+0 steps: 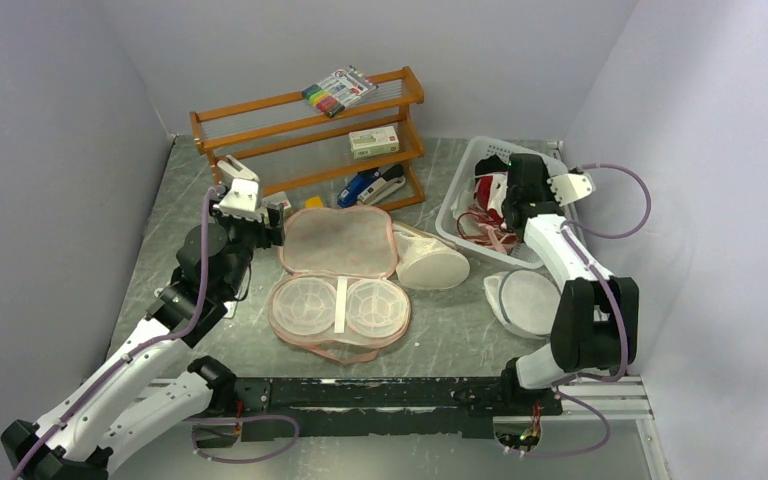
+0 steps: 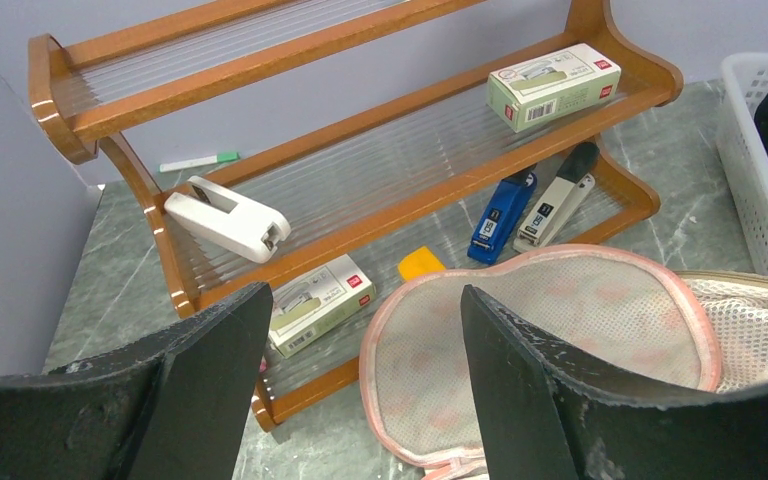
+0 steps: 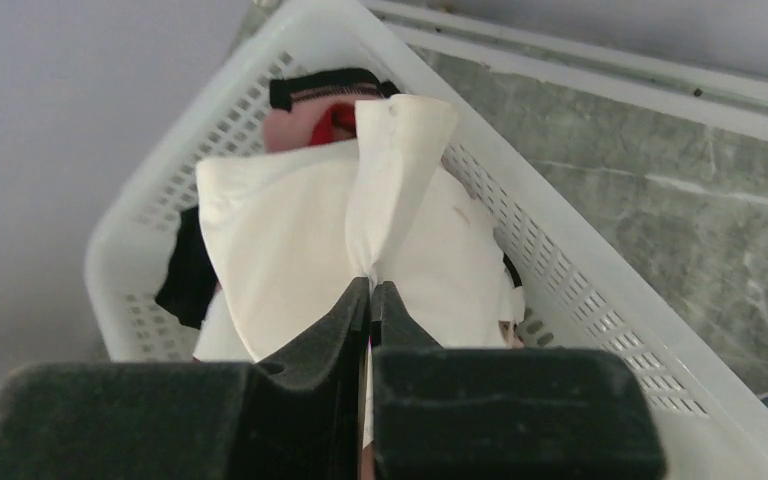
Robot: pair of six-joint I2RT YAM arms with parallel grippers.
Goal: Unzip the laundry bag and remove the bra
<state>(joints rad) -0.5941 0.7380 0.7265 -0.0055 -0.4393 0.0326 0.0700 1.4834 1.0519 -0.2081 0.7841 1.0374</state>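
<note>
The laundry bag lies unzipped and spread flat mid-table, its peach-edged lid toward the rack and the half with two clear domes nearer the arms. The left wrist view shows the lid's pale mesh lining. My left gripper hovers open over the lid's left end, holding nothing. My right gripper is over the white basket, shut on a fold of the white bra, which hangs over the red and black garments inside.
A wooden rack at the back holds a marker pack, a small box and staplers. A cream cone-shaped object lies right of the bag. A round white mesh item sits by the right arm.
</note>
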